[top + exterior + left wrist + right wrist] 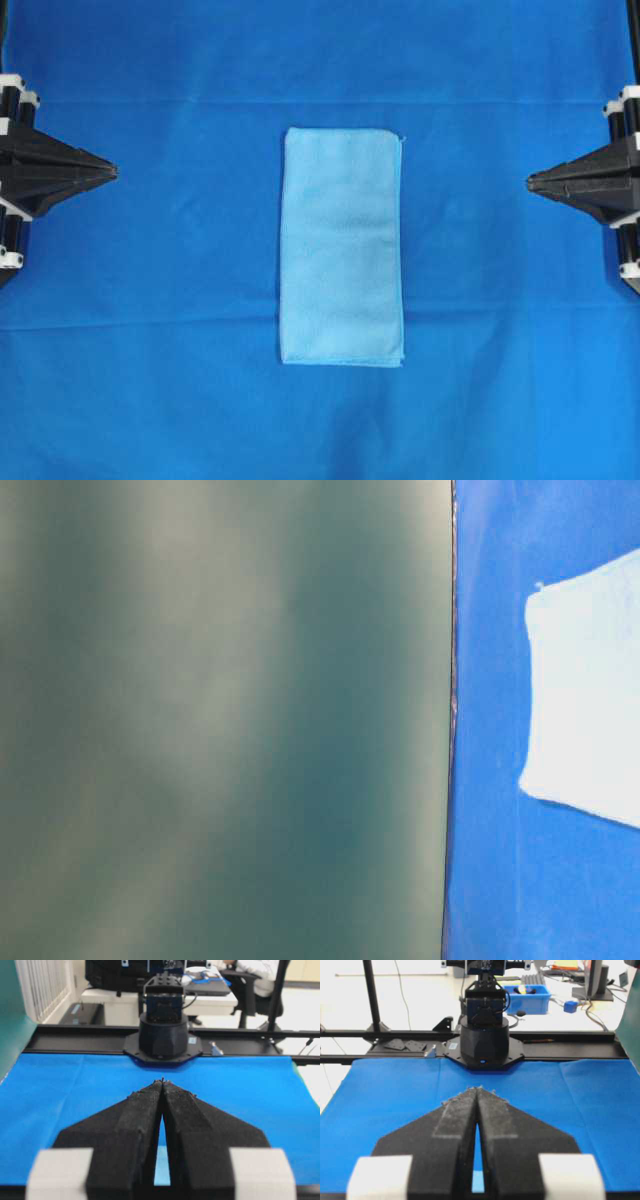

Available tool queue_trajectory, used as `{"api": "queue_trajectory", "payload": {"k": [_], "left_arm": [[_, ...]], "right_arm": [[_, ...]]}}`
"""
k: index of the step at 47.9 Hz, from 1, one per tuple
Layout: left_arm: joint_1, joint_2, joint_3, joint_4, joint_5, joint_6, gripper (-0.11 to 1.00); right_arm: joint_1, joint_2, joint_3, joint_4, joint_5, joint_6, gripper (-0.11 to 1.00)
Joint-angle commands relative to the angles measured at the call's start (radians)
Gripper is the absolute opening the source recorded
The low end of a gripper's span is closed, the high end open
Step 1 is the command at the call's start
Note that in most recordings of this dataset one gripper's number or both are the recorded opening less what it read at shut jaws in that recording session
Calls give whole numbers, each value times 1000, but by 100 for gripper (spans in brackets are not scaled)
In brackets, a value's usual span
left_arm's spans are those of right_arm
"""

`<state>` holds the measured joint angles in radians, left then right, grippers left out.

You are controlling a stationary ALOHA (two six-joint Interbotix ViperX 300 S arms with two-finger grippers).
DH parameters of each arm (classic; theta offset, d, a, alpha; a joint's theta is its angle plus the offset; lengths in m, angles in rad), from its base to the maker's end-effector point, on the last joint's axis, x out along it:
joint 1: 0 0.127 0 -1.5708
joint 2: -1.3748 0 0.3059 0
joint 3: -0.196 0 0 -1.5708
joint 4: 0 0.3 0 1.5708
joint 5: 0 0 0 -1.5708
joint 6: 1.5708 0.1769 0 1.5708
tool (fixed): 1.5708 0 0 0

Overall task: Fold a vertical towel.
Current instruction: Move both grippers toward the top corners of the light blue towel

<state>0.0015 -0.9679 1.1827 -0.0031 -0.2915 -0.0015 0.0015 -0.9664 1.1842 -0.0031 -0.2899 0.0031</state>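
The towel (342,246) is a light sky-blue rectangle lying flat in the middle of the table, long side running top to bottom in the overhead view. Its corner also shows as a pale patch (590,695) at the right of the table-level view. My left gripper (112,172) hovers at the left edge, shut and holding nothing, well clear of the cloth. My right gripper (531,181) hovers at the right edge, likewise shut with nothing in it. In the wrist views, the left gripper's tips (163,1081) and the right gripper's tips (477,1088) meet, with a sliver of towel showing behind them.
A royal-blue covering (150,350) spans the whole table. The opposite arm's black base (162,1035) stands at the far edge in the left wrist view, and the other base (484,1040) in the right wrist view. A blurred green panel (220,720) fills the left of the table-level view.
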Motion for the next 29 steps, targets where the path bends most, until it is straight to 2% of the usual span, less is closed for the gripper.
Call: {"api": "queue_trajectory", "payload": {"k": [1,14,29], "left_arm": [[-2,32,-25,-21,-12,-11,0],[9,181,-43,-31,-97,-28,0],[107,448,-120,-31,-121,-91,0]], "right_arm": [[2,18,-29,3,-6,0,0],[-46,130,-67,15,86,41,0],[-166,362,-112,15,97,64,0]]}}
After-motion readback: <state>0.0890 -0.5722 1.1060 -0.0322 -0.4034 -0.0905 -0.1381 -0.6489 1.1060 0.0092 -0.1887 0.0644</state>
